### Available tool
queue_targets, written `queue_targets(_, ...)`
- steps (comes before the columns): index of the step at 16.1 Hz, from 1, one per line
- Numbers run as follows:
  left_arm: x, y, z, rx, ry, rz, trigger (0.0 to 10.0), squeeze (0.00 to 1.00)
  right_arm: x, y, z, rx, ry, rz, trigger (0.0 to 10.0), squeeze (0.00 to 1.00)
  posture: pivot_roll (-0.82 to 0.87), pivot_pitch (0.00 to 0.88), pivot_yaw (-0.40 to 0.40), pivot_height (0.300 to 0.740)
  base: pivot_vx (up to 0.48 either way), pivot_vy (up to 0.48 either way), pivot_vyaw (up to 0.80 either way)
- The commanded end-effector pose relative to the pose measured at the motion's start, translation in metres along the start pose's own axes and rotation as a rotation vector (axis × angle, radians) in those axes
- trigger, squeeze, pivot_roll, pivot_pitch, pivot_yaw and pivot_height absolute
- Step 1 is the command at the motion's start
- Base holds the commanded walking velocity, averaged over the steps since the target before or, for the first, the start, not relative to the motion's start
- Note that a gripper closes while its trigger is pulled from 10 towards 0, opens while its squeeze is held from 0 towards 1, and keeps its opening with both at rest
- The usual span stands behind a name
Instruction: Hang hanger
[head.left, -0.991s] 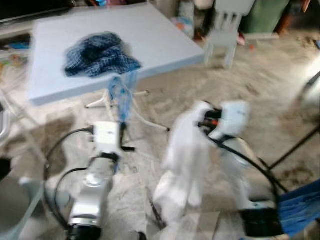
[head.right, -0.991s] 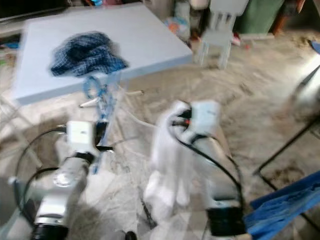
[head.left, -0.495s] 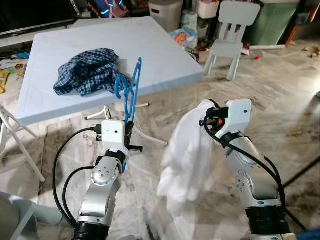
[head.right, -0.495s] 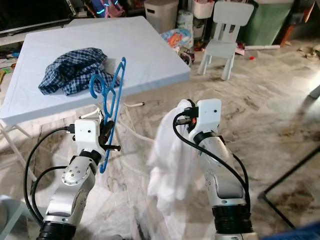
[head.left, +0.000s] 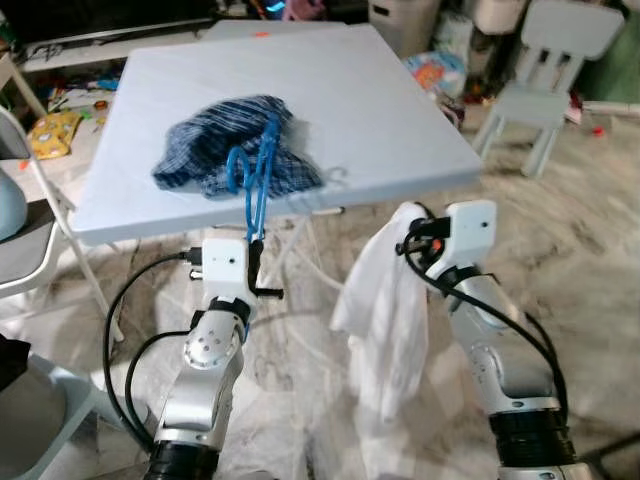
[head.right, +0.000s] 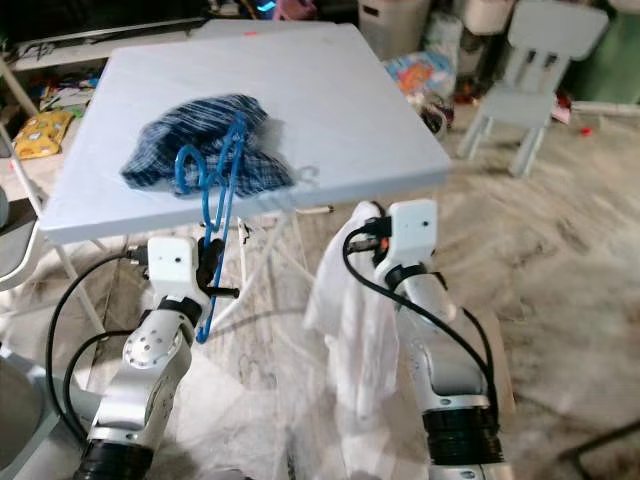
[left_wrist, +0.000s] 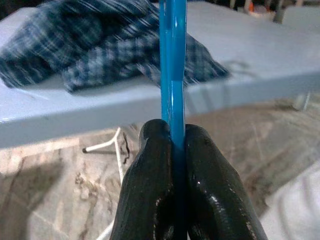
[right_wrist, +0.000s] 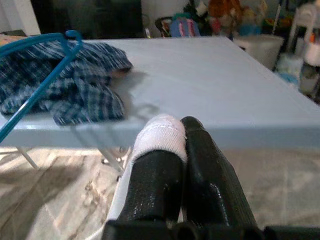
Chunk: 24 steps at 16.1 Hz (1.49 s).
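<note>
The hanger (head.left: 252, 190) is bright blue, pinched between glossy black fingers (left_wrist: 155, 190). The shirt (head.left: 235, 145) on the table is dark navy checked with pale lines. The table (head.left: 380, 110) is plain pale blue. The cloth (head.left: 385, 315) is plain white. Both arms are silver with white wrist blocks and black cables. The floor (head.left: 590, 250) is grey-beige marble, veined. The small chair (head.left: 545, 60) is pale grey-white.
</note>
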<state>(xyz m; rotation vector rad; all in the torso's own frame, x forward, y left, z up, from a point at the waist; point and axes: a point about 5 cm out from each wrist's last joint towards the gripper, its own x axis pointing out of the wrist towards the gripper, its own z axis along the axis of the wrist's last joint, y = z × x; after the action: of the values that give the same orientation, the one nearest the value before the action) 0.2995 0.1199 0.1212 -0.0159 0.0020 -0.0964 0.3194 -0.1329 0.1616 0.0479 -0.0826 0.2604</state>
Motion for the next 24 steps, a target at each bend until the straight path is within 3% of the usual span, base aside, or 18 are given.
queue_targets(1, -0.0013, 0.0105, 0.0026, 0.023, -0.011, 0.033, 10.0, 0.00, 0.0042, 0.0111, 0.0105, 0.008, -0.049, 0.038, 10.0, 0.00, -0.03, 0.118, 0.008, 0.740, 0.364, 0.311, 0.56)
queue_targets(7, 0.0005, 0.0094, 0.0042, 0.028, -0.014, 0.028, 10.0, 0.00, 0.0057, 0.0101, 0.0090, 0.020, -0.046, 0.018, 10.0, 0.00, -0.03, 0.117, 0.010, 0.740, 0.340, 0.301, 0.28)
queue_targets(11, 0.0002, 0.0047, 0.0017, 0.022, -0.004, -0.001, 10.0, 0.00, 0.0067, 0.0058, 0.0084, 0.038, -0.041, -0.021, 10.0, 0.00, -0.02, 0.116, 0.009, 0.740, 0.074, 0.000, 0.00)
queue_targets(19, -0.0006, 0.0025, 0.0026, 0.016, -0.011, -0.023, 10.0, 0.00, 0.0088, 0.0047, 0.0084, 0.023, -0.041, -0.029, 10.0, 0.00, -0.02, 0.116, 0.007, 0.740, 0.106, -0.105, -0.80)
queue_targets(24, -0.0008, 0.0021, 0.0034, -0.005, -0.015, -0.026, 10.0, 0.00, 0.0089, 0.0055, 0.0082, 0.020, -0.046, -0.026, 10.0, 0.00, -0.02, 0.116, 0.006, 0.740, 0.356, -0.053, -0.10)
